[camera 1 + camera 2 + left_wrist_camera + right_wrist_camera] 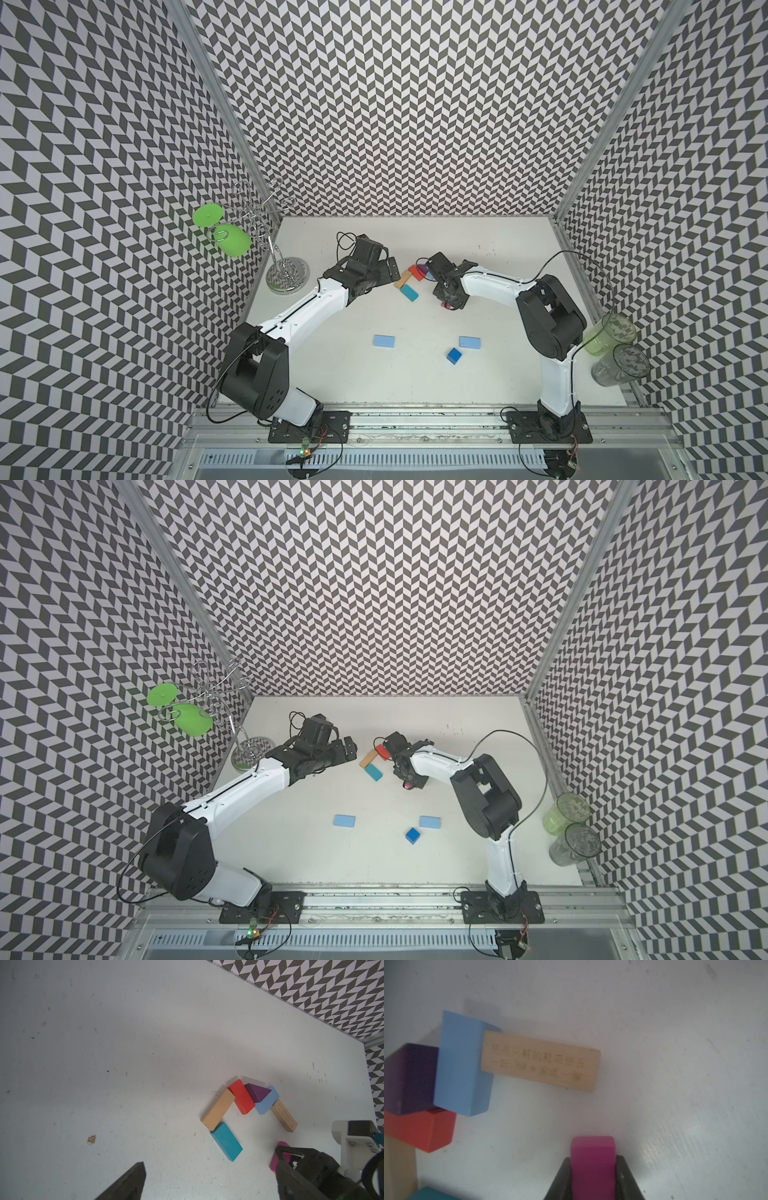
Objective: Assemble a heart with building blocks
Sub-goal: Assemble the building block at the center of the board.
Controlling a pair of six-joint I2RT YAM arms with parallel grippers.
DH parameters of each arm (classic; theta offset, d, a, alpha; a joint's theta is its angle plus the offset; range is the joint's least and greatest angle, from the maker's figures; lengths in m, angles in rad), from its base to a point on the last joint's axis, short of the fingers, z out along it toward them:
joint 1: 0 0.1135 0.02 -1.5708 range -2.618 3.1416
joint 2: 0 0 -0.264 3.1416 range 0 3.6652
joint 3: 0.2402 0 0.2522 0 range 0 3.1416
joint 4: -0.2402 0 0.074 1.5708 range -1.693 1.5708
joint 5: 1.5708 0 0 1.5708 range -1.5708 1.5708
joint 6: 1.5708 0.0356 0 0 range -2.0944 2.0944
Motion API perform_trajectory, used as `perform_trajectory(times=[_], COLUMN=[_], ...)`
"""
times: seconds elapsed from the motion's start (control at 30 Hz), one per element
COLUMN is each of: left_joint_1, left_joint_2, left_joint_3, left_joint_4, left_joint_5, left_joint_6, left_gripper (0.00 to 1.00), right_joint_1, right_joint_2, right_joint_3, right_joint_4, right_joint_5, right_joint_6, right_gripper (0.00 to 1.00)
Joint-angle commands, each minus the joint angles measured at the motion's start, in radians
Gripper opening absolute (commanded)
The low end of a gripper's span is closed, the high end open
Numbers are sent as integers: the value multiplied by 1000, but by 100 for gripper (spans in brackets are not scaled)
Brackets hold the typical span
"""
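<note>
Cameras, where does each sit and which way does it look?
Both top views: high above the robot, looking down at the table; left arm and right arm show.
Left wrist: on the left arm, looking past the open left pincer at the half-built heart.
Right wrist: on the right arm, over the right pincer, shut on the magenta block.
Both wrist views share the lettered tan block.

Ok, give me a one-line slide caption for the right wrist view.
Right gripper clamps the magenta block beside the unfinished heart: tan block, light blue block, purple triangle, red block.
</note>
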Motion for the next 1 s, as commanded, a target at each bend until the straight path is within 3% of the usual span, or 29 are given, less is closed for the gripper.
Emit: perform_trajectory(times=[0.0,0.97], left_joint_1=[12,27], left_joint_2=[-8,-18], left_joint_3=[-6,-14], left_joint_4=[15,30], left_joint_5=[11,17], left_joint_6=[22,33], left_gripper=[99,99], right_joint_1=[1,-33], right_joint_2=[30,86], right_joint_3=[25,101], right_joint_4=[-19,-59], right_joint_5=[12,51], right_joint_6=[17,22], right_gripper=[0,0])
